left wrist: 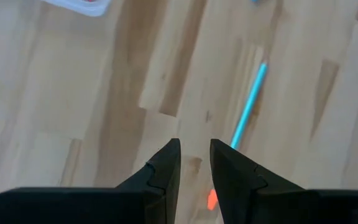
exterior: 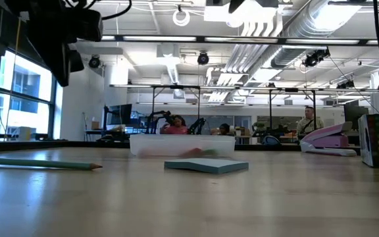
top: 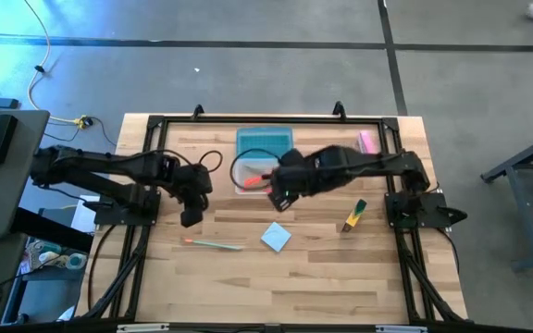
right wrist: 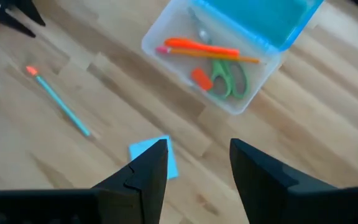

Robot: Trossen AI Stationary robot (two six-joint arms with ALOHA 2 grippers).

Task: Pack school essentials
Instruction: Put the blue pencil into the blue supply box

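Overhead, a pale wooden tabletop (top: pixel 322 259) in a black frame stands on a grey concrete floor (top: pixel 248 65) crossed by dark lines. The level view alone opens onto the room behind: a large white hall with ceiling ducts, windows at one side, and a few people far off at desks.

Taking the clear plastic box (top: pixel 259 166) with its raised blue lid (top: pixel 265 139) as the landmark: it sits toward the far middle of the tabletop. The right hand (top: pixel 280 196) hovers just beside its near edge, fingers a moderate gap apart and holding nothing. Only that arm's wrist camera looks into the box (right wrist: pixel 229 62): an orange-red pen (right wrist: pixel 201 46), a thin pencil (right wrist: pixel 229 57), green-handled scissors (right wrist: pixel 229 78) and a tiny red eraser (right wrist: pixel 201 79) lie inside.

The left hand (top: pixel 191 217) hangs over bare wood to the box's near left, its fingers (left wrist: pixel 166 171) a narrow gap apart and empty. Nearer the front edge than the box lies a teal pencil (top: pixel 213 244) with an orange end, which shows beyond those fingers in the left wrist view. A light-blue square notepad (top: pixel 276 237) lies flat in front of the box. To the box's near right rests a yellow-green-black crayon box; a pink bar-shaped item (top: pixel 368 141) lies to its right by the far edge, and in the level view reads as a stapler.
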